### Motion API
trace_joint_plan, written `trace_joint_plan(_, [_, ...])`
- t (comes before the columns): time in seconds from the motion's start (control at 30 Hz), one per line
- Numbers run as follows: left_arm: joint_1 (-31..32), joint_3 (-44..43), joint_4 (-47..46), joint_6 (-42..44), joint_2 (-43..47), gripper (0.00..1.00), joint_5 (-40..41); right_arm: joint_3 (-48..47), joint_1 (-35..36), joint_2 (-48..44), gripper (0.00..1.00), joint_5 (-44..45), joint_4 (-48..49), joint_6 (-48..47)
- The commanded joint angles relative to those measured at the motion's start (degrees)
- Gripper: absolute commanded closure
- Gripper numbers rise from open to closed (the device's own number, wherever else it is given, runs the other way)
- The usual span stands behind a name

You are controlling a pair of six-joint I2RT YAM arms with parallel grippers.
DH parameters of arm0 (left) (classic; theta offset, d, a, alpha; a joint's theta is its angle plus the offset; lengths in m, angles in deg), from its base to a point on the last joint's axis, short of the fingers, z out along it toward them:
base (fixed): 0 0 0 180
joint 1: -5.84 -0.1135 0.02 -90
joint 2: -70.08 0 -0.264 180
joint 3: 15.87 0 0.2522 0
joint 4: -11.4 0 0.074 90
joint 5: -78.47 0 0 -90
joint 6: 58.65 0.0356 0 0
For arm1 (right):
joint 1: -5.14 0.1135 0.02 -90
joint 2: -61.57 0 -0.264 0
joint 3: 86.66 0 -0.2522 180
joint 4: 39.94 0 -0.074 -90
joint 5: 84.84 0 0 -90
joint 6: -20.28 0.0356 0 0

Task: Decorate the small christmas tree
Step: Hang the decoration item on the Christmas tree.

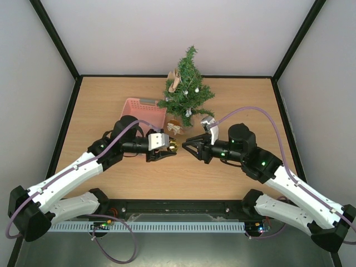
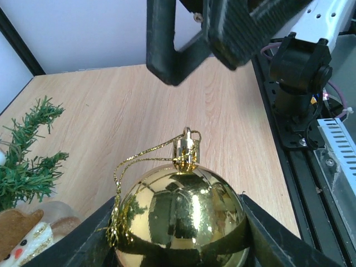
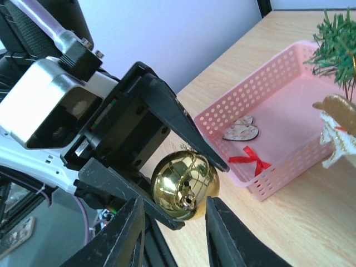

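A shiny gold bauble (image 2: pixel 181 217) with a gold cord loop sits squeezed between the jaws of my left gripper (image 1: pixel 168 150), held above the table in front of the small christmas tree (image 1: pixel 187 89). My right gripper (image 3: pixel 175 231) faces it from the right. Its two fingers (image 3: pixel 127 236) stand apart, open, just short of the bauble's (image 3: pixel 185 185) cap, and I see no contact. In the left wrist view the right gripper (image 2: pixel 200 47) hangs above the cap. The tree carries a few small ornaments.
A pink basket (image 1: pixel 143 111) stands left of the tree. It holds a heart ornament (image 3: pixel 241 129) and a red bow (image 3: pixel 251 158). A small figure ornament (image 1: pixel 174 127) lies at the tree's foot, close behind both grippers. Black frame rails edge the table.
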Motion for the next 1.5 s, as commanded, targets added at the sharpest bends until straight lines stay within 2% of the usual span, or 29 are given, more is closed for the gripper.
trace_joint_plan(0.0, [0.05,-1.64,1.19,1.28,0.89,0.59,-3.23,-2.44,0.31,-0.96,0.72,1.16,-0.07,-4.35])
trace_joint_plan(0.07, [0.05,-1.40,0.80,1.23,1.17,0.59,-3.28,-1.67,0.31,-0.25,0.74,0.94,1.94,-1.17])
trace_joint_plan(0.23, [0.08,-1.35,1.42,2.60,1.59,0.59,-4.34,-0.41,0.31,2.58,0.69,-0.96,5.29,6.10])
trace_joint_plan(0.4, [0.13,-1.34,2.40,3.99,2.44,0.59,-6.37,-0.68,0.31,3.75,0.69,-2.03,7.37,11.79])
trace_joint_plan(0.67, [0.14,-1.34,3.20,4.56,2.97,0.59,-8.09,-0.48,0.31,4.90,0.74,-2.48,6.90,13.86])
trace_joint_plan(1.13, [0.23,-1.62,3.47,4.92,2.85,0.60,-8.62,4.11,0.31,4.08,0.76,-6.11,11.48,17.20])
trace_joint_plan(1.33, [0.23,-1.59,3.46,4.90,2.91,0.60,-8.79,6.10,0.31,3.41,0.79,-8.00,15.06,18.77])
trace_joint_plan(1.47, [0.27,-1.43,3.38,4.88,2.87,0.60,-9.02,7.30,0.29,3.10,0.86,-8.47,16.24,17.50])
